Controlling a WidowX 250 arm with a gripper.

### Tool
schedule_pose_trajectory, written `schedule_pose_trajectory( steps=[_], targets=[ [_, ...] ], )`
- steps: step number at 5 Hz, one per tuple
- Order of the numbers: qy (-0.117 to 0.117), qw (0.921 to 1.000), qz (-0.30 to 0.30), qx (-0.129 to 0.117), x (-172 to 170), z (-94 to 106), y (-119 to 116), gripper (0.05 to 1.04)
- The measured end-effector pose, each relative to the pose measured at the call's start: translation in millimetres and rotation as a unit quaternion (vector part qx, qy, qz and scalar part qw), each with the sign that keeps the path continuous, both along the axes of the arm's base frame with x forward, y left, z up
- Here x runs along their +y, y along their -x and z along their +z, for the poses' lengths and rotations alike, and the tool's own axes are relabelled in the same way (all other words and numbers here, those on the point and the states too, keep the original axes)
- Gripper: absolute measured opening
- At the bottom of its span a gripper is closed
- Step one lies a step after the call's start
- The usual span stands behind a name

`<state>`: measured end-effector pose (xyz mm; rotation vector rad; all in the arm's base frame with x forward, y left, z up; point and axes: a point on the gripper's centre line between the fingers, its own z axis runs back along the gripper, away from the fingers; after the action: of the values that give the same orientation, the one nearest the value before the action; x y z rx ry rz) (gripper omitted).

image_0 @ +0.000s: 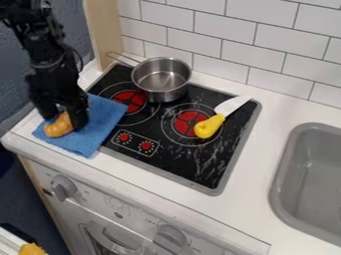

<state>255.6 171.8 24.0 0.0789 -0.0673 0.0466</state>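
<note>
The black gripper (63,117) hangs down at the left of the counter, low over a blue cloth (103,119). Directly at its lower end is an orange-brown, rounded piece of toy food (59,126), which lies over the left part of the cloth. The gripper hides part of this piece, and whether it is held cannot be made out. The cloth lies flat, partly on the white counter and partly over the left edge of the black stove top.
On the black stove top (186,164) stand a metal pot (162,79) and a knife with a yellow handle (209,126). A grey sink (313,174) is at the right, a tiled wall behind, and a wooden post (103,32) beside the arm.
</note>
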Motion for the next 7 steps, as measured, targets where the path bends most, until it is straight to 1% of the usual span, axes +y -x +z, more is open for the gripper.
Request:
schedule_pose_trajectory(
  steps=[1, 2, 3, 4, 5, 6, 7],
  targets=[
    [-0.007, 0.9998, -0.019, 0.005, -11.4, -0.8, -7.2, 0.725],
    [-0.012, 0.9992, -0.035, -0.014, -22.3, 12.6, -10.9, 0.628],
    [-0.010, 0.9967, -0.056, -0.058, -43.8, 45.2, -16.2, 0.628],
    [0.000, 0.9935, -0.093, -0.065, -78.4, 60.6, -22.9, 0.628],
    [0.027, 0.9883, -0.141, -0.053, -126.8, 51.6, -24.1, 0.628],
    [0.047, 0.9831, -0.177, -0.010, -169.9, 20.8, -20.0, 0.628],
    [0.043, 0.9787, -0.199, 0.024, -199.6, -3.1, -15.7, 0.628]
  ],
)
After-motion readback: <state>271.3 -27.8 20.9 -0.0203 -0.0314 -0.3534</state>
